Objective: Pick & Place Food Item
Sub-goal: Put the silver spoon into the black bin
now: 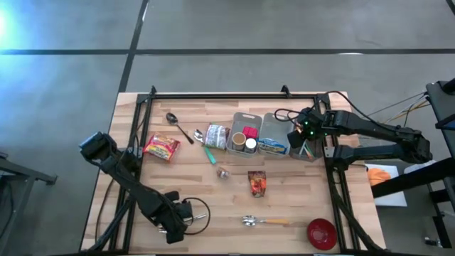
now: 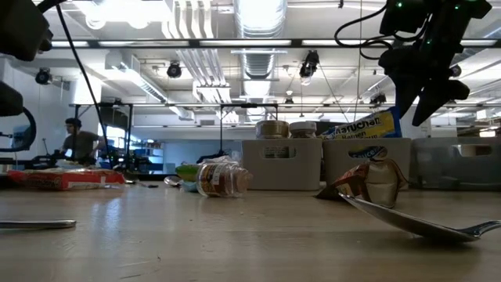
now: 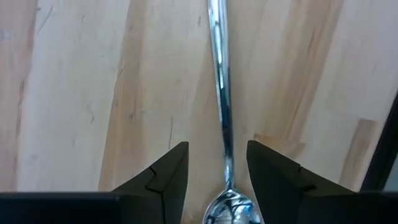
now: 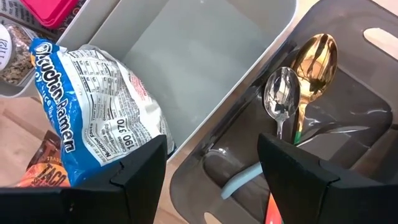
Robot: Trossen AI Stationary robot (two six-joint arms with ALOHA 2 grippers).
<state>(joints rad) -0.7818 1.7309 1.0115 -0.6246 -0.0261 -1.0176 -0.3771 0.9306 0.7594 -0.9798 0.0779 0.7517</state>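
My left gripper (image 3: 217, 149) points down near the table's near-left corner (image 1: 174, 226), open. Its fingers stand on either side of a silver spoon (image 3: 221, 93) that lies flat on the wood, close to the spoon's bowl, and touch nothing. My right gripper (image 4: 211, 140) hangs open and empty over the bins at the far right (image 1: 304, 139). A blue ramen packet (image 4: 93, 112) leans in the white bin (image 4: 205, 56). On the table lie a red ramen packet (image 1: 161, 147), a jar on its side (image 1: 217, 136) and a taco seasoning packet (image 1: 257, 183).
A grey bin (image 4: 348, 143) below my right gripper holds a silver and a gold spoon. Another spoon (image 1: 181, 126) lies at the far left, and a wooden-handled spoon (image 1: 264, 222) and a red bowl (image 1: 321, 233) lie near the front edge. A black frame rails the table's sides.
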